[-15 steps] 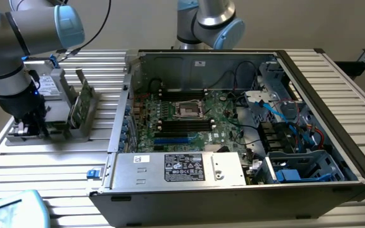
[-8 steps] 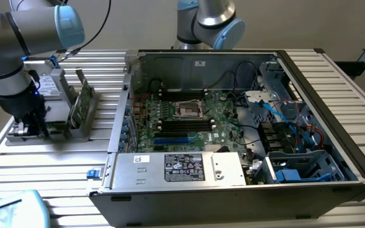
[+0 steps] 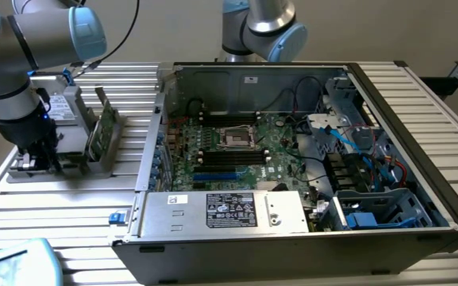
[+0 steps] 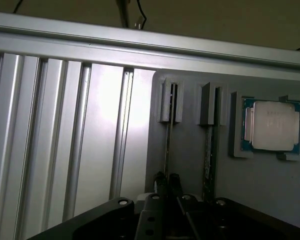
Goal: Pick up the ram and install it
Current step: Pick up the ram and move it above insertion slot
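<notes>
The robot arm [image 3: 22, 59] reaches down at the exterior view's left, over a grey holder [image 3: 74, 164] that sits on the ribbed aluminium desk [image 3: 62, 202]. It stands beside an open computer case [image 3: 419, 149].

In the wrist view the jaws are drawn close together and pinch the ram [image 4: 168, 145]. The ram stands upright on its long edge in one slot of the holder [image 4: 190, 160] and is seen edge-on as a thin dark line. One dark fingertip [image 4: 160, 179] sits on either side of it, near the end closest to the camera.

A second board, thin like the ram, stands upright in the neighbouring slot, just beside the ram and parallel to it. In the exterior view a green expansion card [image 3: 102, 128] rises from the holder on the side facing the case.

A square silver CPU [image 4: 272, 125] lies flat in a recess of the holder beyond the second board, apart from both boards.

Inside the case the motherboard [image 3: 252, 173] lies flat. Its CPU socket [image 3: 235, 137] sits near the middle, with a row of dark memory slots [image 3: 224, 158] just beside it. A silver power supply [image 3: 224, 211] fills the near edge of the case. The ram is well apart from these slots, on the holder outside the case.
</notes>
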You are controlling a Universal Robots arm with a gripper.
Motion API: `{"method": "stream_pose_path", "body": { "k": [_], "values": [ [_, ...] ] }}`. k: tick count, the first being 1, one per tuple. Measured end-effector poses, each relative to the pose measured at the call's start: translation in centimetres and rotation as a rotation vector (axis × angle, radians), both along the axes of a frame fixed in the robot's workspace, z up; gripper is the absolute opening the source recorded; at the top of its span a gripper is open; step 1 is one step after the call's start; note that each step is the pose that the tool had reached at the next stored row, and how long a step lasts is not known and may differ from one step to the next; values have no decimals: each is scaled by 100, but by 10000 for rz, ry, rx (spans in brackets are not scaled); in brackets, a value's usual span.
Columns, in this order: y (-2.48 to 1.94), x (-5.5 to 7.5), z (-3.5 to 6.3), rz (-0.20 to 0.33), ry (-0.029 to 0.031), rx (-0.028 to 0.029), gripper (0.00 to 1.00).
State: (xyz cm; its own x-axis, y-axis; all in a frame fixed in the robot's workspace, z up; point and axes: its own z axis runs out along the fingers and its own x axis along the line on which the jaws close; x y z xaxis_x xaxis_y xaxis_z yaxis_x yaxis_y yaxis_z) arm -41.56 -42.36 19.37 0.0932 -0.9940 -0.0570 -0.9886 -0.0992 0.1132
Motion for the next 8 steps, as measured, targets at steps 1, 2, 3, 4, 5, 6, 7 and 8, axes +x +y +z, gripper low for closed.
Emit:
{"method": "stream_pose_path", "body": {
  "k": [1,2,3,4,5,6,7,8],
  "values": [
    [0,0,0,0,1,0,14],
    [0,0,0,0,0,1,14],
    [-1,0,4,1,1,0,14],
    [-1,0,13,1,4,-2,14],
    [-1,0,22,1,4,-1,14],
    [-1,3,31,1,4,1,14],
    [0,4,40,1,9,2,14],
    [0,5,47,1,13,1,14]
  ]
}}
